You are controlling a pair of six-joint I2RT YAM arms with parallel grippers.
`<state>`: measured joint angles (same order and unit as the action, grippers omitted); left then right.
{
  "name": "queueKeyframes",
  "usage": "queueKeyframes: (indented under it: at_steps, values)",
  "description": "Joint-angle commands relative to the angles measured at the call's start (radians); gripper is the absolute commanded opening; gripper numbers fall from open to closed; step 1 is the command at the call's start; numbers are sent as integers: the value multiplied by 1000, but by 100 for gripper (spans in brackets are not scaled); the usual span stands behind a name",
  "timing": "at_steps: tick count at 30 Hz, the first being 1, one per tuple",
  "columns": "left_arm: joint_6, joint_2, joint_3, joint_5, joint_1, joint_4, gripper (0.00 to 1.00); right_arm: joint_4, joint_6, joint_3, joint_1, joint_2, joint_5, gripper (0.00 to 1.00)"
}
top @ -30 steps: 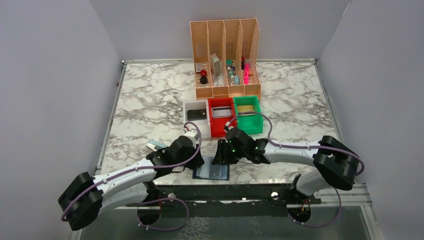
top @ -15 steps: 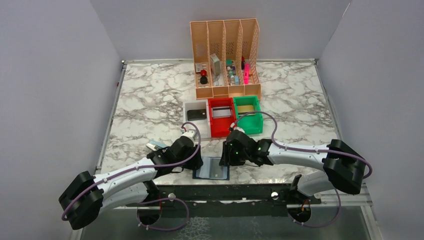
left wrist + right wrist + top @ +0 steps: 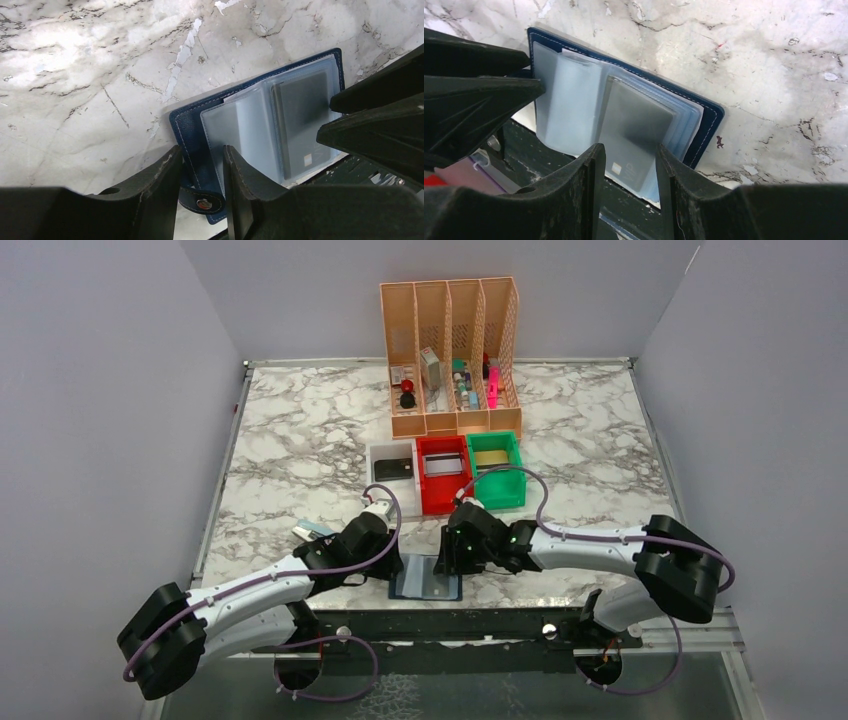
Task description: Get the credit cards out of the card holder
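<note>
We see a flat dark blue card holder (image 3: 192, 127) that looks like matt leather, with pale stitching and a small shiny metal snap (image 3: 202, 203). Its greyish see-through plastic pockets (image 3: 245, 137) look smooth and cloudy. The white and grey marble-look table (image 3: 75, 75) is smooth and a bit glossy, and the black fingers (image 3: 155, 190) of the left gripper (image 3: 202, 152) look matt and grainy.

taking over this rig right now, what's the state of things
left gripper: jaws apart over the strap edge of the flat navy-blue card holder; grip unclear.
right gripper: jaws apart astride a dark credit card in a see-through pocket; grip unclear.
holder lies open at the marble table's near edge.
done: white plastic bin, red bin, green bin hold a black card, grey card, gold card.
left: dark card not yet out.
</note>
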<state>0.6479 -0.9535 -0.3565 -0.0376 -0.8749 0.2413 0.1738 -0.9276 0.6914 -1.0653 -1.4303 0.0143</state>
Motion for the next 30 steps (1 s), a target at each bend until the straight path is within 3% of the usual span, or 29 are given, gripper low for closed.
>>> queueKeyframes:
  at_steps: [1,21,30]
  values:
    - [4,11,10,19,-7,-15,38,11,-30,-3,-7,-28,-17,46]
    - [1,15,21,40,-7,-37,27,74,-35,-4,-11,-40,-46,46]
    - [-4,10,22,53,-6,-51,22,94,-35,-7,-16,42,-67,46]
